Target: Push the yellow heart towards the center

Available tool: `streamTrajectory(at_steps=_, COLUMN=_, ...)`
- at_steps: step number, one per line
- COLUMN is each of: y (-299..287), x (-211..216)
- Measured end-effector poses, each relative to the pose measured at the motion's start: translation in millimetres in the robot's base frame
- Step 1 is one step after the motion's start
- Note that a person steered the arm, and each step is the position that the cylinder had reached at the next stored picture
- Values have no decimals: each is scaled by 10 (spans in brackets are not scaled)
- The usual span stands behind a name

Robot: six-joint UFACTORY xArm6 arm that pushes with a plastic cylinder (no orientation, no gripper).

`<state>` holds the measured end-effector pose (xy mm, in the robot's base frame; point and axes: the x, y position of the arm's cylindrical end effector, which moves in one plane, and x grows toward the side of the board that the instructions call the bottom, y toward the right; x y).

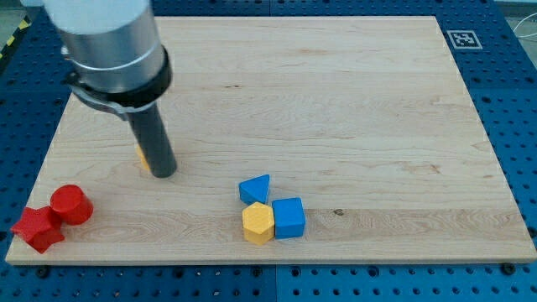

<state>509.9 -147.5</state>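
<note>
A yellow block (143, 157) shows only as a thin sliver at the view's left, behind my dark rod; its shape cannot be made out, so it may be the yellow heart. My tip (164, 174) rests on the board just right of that sliver, touching or nearly touching it. The rod and the arm above hide most of the block.
A blue triangle (255, 189), a yellow hexagon (258, 222) and a blue cube (289, 217) cluster at the bottom middle. A red cylinder (70, 205) and a red star-like block (37, 228) sit at the bottom left corner. A tag (462, 38) marks the top right.
</note>
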Motion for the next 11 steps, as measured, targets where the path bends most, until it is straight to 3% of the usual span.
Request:
streamTrajectory(at_steps=4, y=-814, x=114)
streamTrajectory(at_steps=6, y=-705, x=-545)
streamTrajectory(at_steps=7, y=-565, x=-585)
streamTrajectory(at_steps=9, y=-705, x=-63)
streamTrajectory(at_steps=11, y=-317, x=-288)
